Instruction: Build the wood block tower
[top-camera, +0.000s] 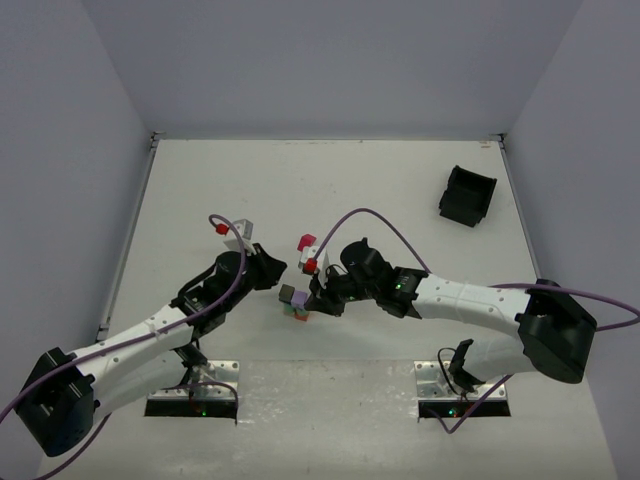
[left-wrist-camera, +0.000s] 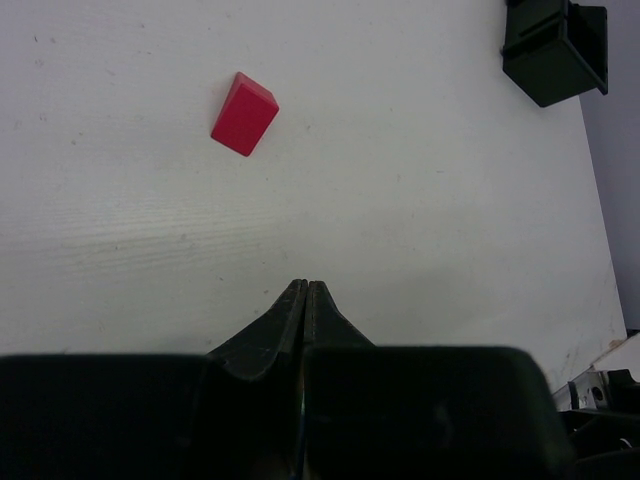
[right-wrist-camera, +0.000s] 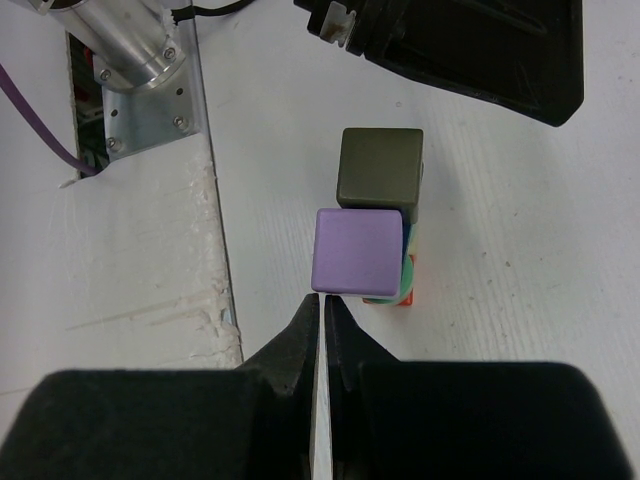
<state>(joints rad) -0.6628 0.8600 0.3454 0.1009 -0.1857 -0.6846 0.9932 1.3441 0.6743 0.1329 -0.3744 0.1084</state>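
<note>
Black right gripper (right-wrist-camera: 325, 308) is hanging pressed together and empty, tips right at the purple cube (right-wrist-camera: 360, 250) topping the tower (top-camera: 298, 313), with a dark cube (right-wrist-camera: 380, 167) just beside. I am fearing one sideways nudge toppling that narrow stack. Left gripper (left-wrist-camera: 305, 287) is resting closed and empty, facing a red block (left-wrist-camera: 244, 113). I am finding no readable writing.

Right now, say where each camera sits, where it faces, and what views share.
Top: above and behind, looking down on the table; both arms show.
Left wrist: looks down past the shut left gripper at a red block and bin.
Right wrist: looks down past the shut right gripper onto the tower.
Shared: bin in top and left wrist; tower in top and right wrist.
</note>
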